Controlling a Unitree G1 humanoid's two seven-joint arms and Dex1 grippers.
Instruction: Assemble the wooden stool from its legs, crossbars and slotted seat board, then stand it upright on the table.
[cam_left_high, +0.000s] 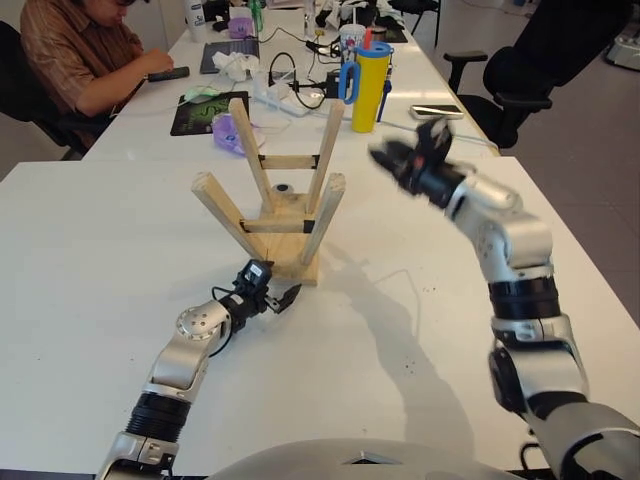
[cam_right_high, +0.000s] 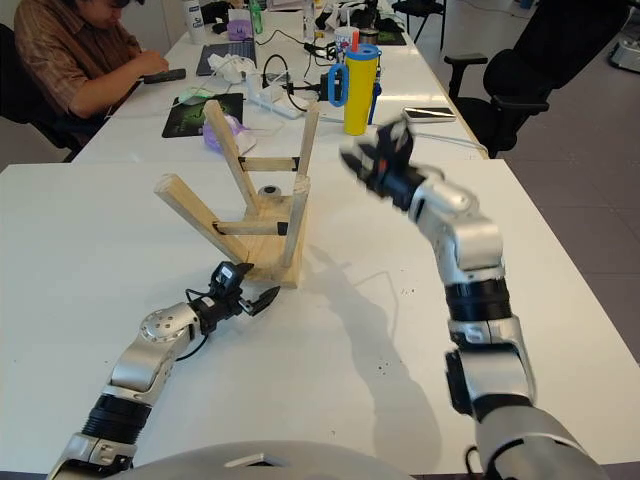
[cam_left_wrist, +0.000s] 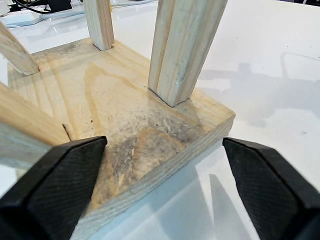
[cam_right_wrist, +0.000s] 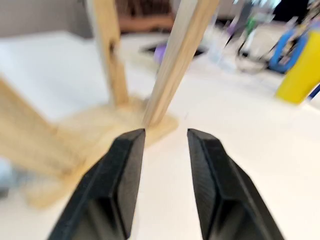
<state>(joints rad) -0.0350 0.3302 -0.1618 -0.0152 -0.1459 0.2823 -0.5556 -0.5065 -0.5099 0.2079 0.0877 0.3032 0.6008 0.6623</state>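
The wooden stool (cam_left_high: 285, 215) stands upside down at mid-table. Its seat board (cam_left_high: 296, 262) lies flat and its legs (cam_left_high: 251, 150) point up, joined by crossbars (cam_left_high: 290, 161). My left gripper (cam_left_high: 278, 297) is open, low at the board's near corner. In the left wrist view its fingers (cam_left_wrist: 55, 185) flank that corner of the seat board (cam_left_wrist: 125, 125) without touching it, with a leg (cam_left_wrist: 182, 50) just beyond. My right gripper (cam_left_high: 395, 155) hangs in the air to the right of the stool, mostly closed and holding nothing. The right wrist view shows its fingers (cam_right_wrist: 120, 175) facing a leg (cam_right_wrist: 175, 60).
Behind the stool, on the far table, stand a yellow tumbler (cam_left_high: 368, 85) with a blue handle, a phone (cam_left_high: 436, 111), cables (cam_left_high: 290, 85) and a dark mat (cam_left_high: 205, 110). An office chair (cam_left_high: 500, 95) is at the back right. The white table (cam_left_high: 90, 260) has bare room on both sides.
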